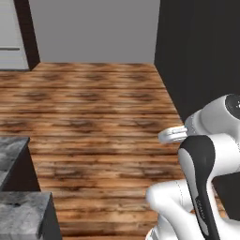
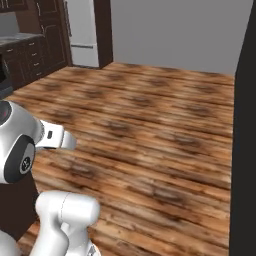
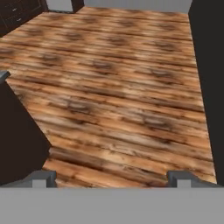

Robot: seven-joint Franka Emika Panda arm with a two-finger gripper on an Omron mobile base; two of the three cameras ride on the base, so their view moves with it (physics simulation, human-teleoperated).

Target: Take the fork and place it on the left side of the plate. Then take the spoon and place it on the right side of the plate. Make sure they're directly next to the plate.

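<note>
A wide wooden floor (image 1: pixel 93 108) lies ahead, with a grey stone counter (image 1: pixel 21 211) at the left and a white refrigerator (image 2: pixel 82 30) at the far wall. The gripper (image 3: pixel 111 178) hangs spread and empty. Fork, spoon and plate cannot be located, so seemingly both placements remain.

Wood plank floor (image 1: pixel 93 117) runs to a grey wall (image 1: pixel 93 28).

You're looking at a home kitchen. A wood-plank floor (image 2: pixel 150 125) runs across the room; dark cabinets with drawers (image 2: pixel 30 57) line the far wall beside a tall white fridge (image 2: pixel 82 32), and a grey stone counter (image 1: pixel 21 213) on dark base units sits at the near left.
</note>
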